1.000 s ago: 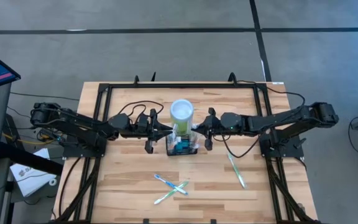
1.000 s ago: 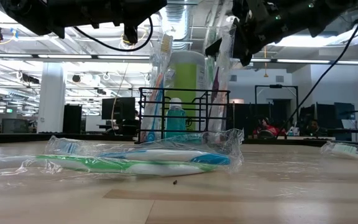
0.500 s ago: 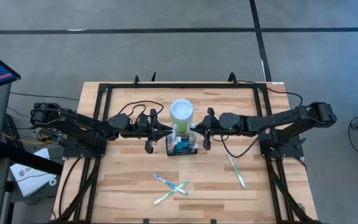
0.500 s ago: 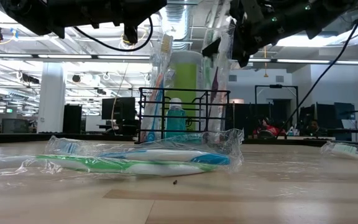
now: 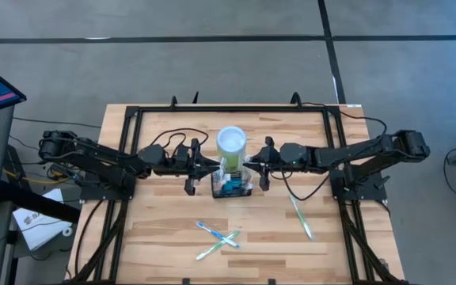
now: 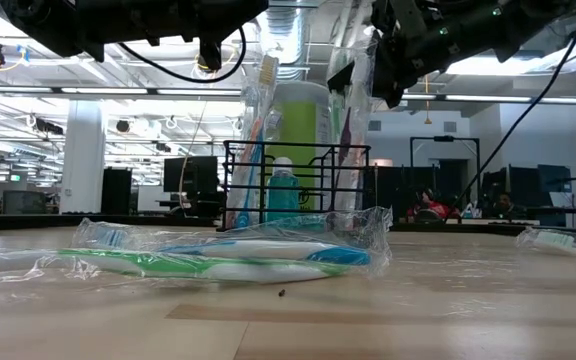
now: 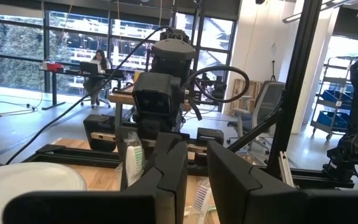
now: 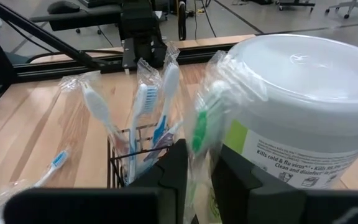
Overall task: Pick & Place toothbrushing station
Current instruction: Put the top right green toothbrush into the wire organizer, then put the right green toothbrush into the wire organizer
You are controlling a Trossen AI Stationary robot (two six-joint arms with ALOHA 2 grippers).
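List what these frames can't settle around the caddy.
- Caddy compartments, high view: too small, and both hands crowd it.
- Right hand, right wrist view: a wrapped green toothbrush is between its opening fingers, but its lower end is hidden behind the fingers.
- Left hand, left wrist view: narrow gap; cup cut off by the edge.

High view: straight down over the whole desk [image 5: 165, 229].
Low view: desk height, level.
Wrist views: close, facing each other.
Shared: caddy [image 6: 295, 185].
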